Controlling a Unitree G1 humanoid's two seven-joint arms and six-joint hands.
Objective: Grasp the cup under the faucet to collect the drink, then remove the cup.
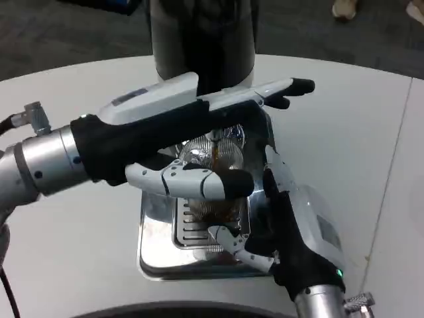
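At frame centre your open right hand (291,218) nears the clear cup (215,185) from the right; the left hand (179,126), fingers extended and holding nothing, lies across above it. Move the right hand to the cup under the faucet (215,142), over the metal drip tray (156,245).

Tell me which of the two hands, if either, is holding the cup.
Neither hand holds the clear cup yet; the open right hand nears it from the side, over the drip tray. The left hand reaches across above it toward the dispenser.
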